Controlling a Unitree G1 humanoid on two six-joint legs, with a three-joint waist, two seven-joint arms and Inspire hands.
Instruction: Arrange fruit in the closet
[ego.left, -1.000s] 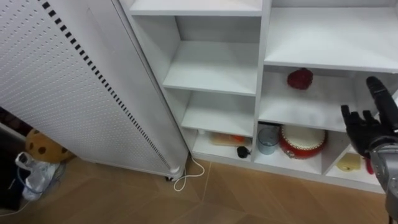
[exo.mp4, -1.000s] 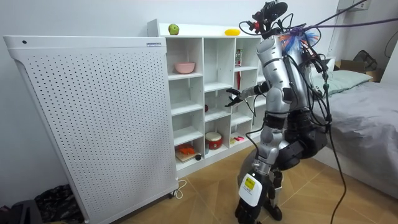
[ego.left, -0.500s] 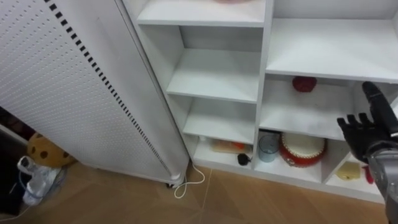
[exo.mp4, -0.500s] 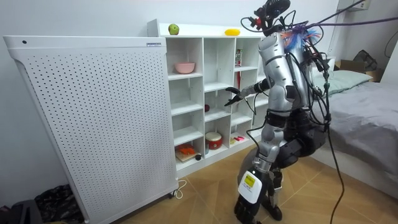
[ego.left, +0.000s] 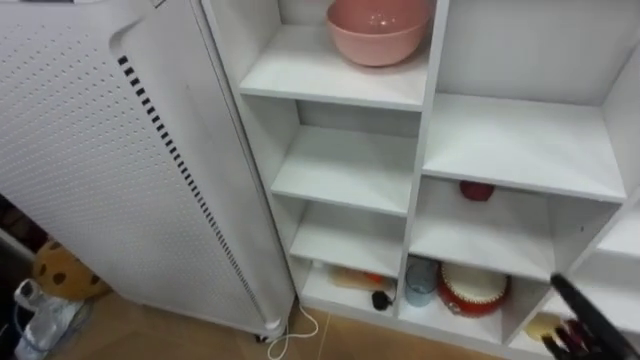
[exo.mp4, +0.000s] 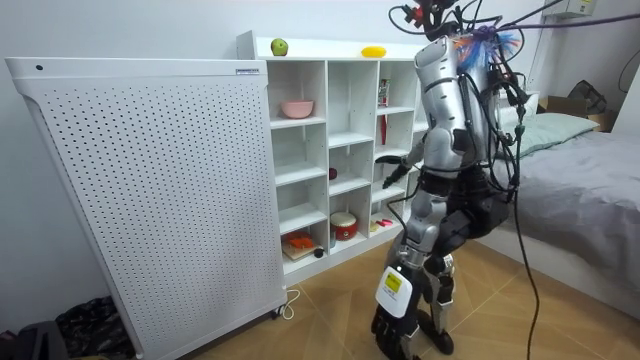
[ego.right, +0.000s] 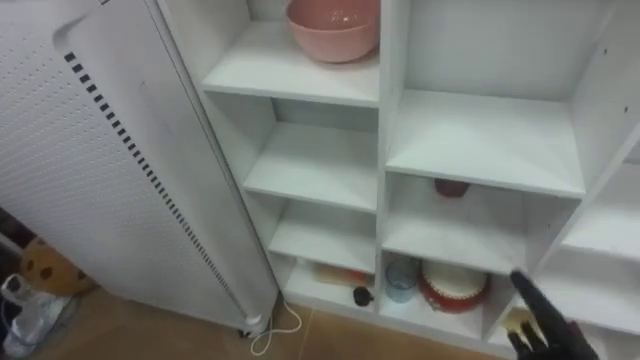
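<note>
Wood floor runs under a white closet of open cells, with a tall perforated panel standing against its left side. At the panel's foot a white cord loops on the floor.

In the left column seen from the head, a pink bowl sits on the upper shelf, set back from its front edge. In that column's bottom cell lie a flat orange thing and, just beside it toward the right wall, a small black object.

One column to the right, a red fruit rests at the back of a middle cell, apart from both side walls. In the cell beneath it a blue cup stands at the left wall, with a round red pot just beside it. A yellow piece lies in the next bottom cell.

The right hand shows at the lower right, in front of that bottom corner. Its fingers are stretched straight and hold nothing.

From across the room, a green apple sits on the closet's top near its left end and a yellow fruit sits farther right. The robot stands upright between the closet's right end and a bed.
</note>
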